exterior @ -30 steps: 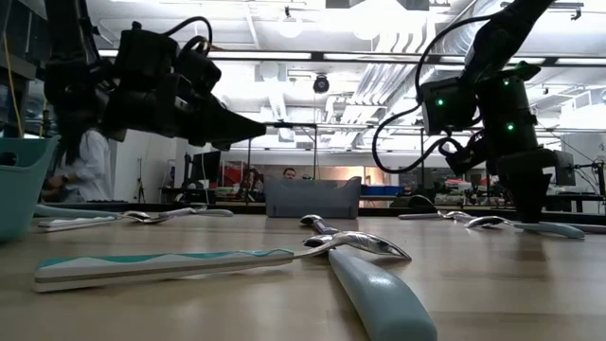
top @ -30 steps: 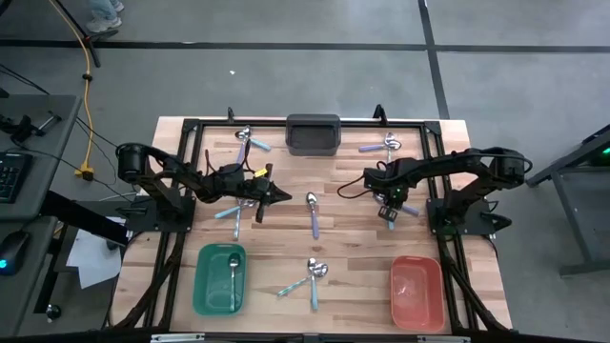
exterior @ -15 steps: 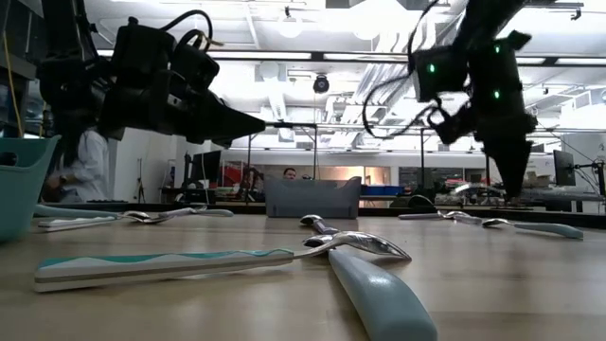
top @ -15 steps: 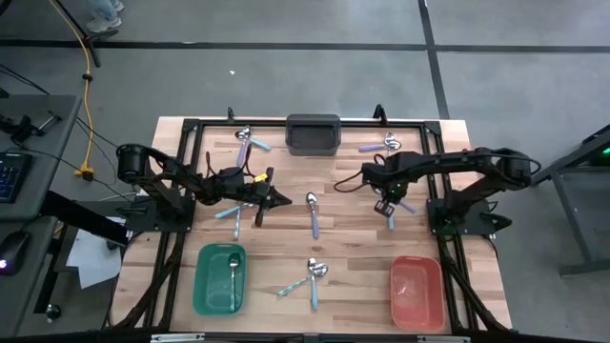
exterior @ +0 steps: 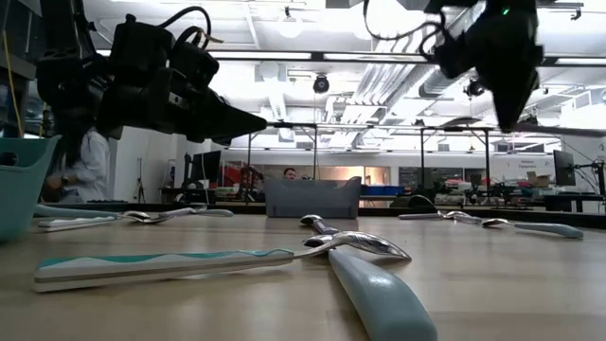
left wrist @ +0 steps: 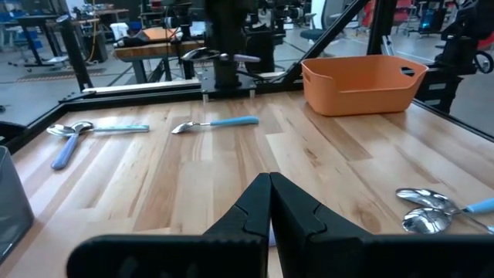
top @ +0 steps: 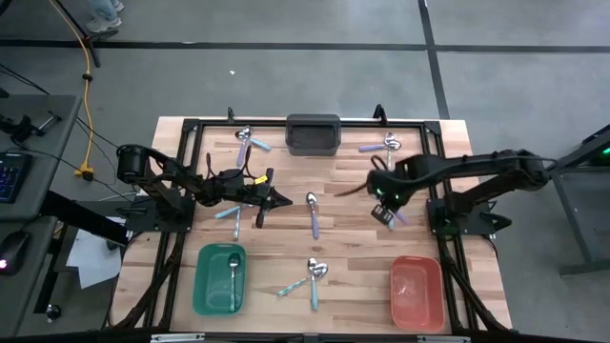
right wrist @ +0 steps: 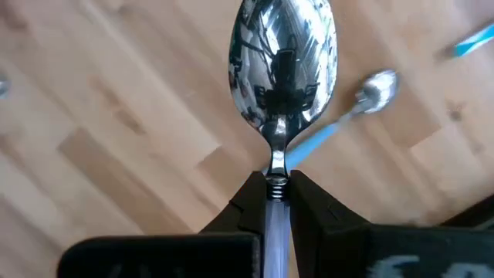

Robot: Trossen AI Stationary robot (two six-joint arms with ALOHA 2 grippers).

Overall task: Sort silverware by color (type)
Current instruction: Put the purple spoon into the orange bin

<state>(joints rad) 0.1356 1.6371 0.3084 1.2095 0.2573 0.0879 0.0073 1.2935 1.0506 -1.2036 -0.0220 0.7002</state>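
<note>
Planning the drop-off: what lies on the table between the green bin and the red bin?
In the high view, two crossed spoons lie between the green bin and the red bin; otherwise bare wood.

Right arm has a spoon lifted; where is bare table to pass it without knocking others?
Bare wood lies between the green bin and the centre spoon pair, and between that pair and the red bin. It is crowded around the left gripper and near the grey bin.

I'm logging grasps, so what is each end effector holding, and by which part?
Right end effector grips a spoon by its handle, just below the bowl. Left end effector is shut on nothing.
</note>
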